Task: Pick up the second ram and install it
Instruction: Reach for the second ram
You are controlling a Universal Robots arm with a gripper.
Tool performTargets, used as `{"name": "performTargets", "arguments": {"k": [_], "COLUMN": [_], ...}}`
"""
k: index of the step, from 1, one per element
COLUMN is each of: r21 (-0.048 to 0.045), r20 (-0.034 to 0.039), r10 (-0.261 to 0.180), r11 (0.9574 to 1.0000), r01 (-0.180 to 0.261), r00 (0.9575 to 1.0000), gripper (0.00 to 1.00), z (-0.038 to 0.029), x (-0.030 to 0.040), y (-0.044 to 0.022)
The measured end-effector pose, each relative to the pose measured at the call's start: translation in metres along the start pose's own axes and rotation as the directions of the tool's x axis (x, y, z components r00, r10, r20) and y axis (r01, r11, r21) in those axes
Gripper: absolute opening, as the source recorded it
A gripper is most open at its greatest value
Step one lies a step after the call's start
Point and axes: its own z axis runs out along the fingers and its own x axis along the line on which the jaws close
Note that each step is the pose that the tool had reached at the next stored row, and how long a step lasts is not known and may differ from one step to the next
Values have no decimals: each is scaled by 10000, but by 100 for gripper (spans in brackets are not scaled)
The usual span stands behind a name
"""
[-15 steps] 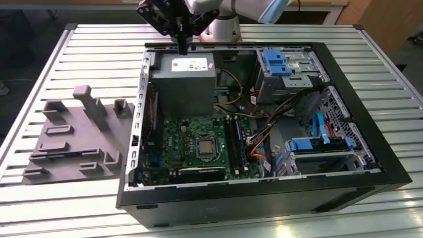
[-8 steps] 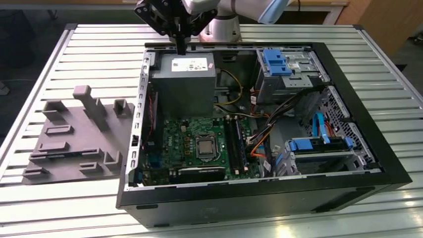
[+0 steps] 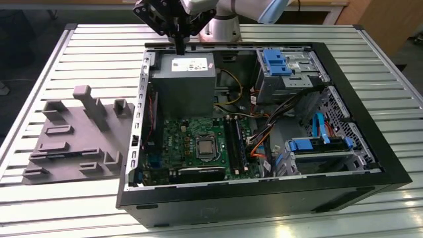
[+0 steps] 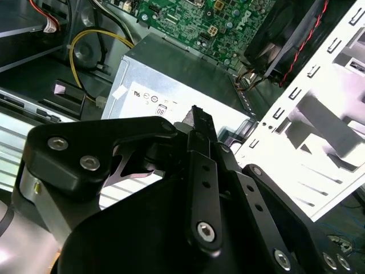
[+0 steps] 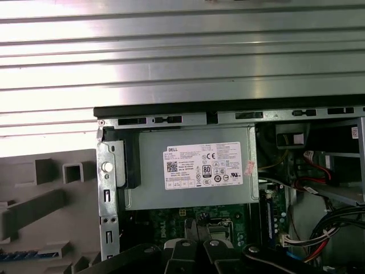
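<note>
Slatted metal desk [image 3: 79,213] is carrying an open computer case [image 3: 264,201] across its middle. A grey plastic block [image 3: 73,144] is lying just beside the case, toward the desk edge on the exterior view's left. 1 gripper [image 3: 180,48] is hanging above the grey power supply [image 3: 182,84], near the desk's far edge in the exterior view, with its jaws clenched tip to tip. A green board [image 3: 191,134] is sitting inside the case beside the power supply. Where the second ram is lying, I cannot tell.
</note>
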Motion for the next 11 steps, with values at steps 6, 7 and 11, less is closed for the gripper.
{"name": "performTargets", "arguments": {"k": [6, 7, 11], "r21": [1, 0, 0], "r20": [-1, 0, 0], "r10": [0, 0, 0], "r11": [10000, 10000, 10000], "r01": [0, 0, 0], "r00": [10000, 10000, 10000], "gripper": [11, 11, 11], "z": [-1, -1, -2], "x": [27, 32, 55], "y": [-2, -2, -4]}}
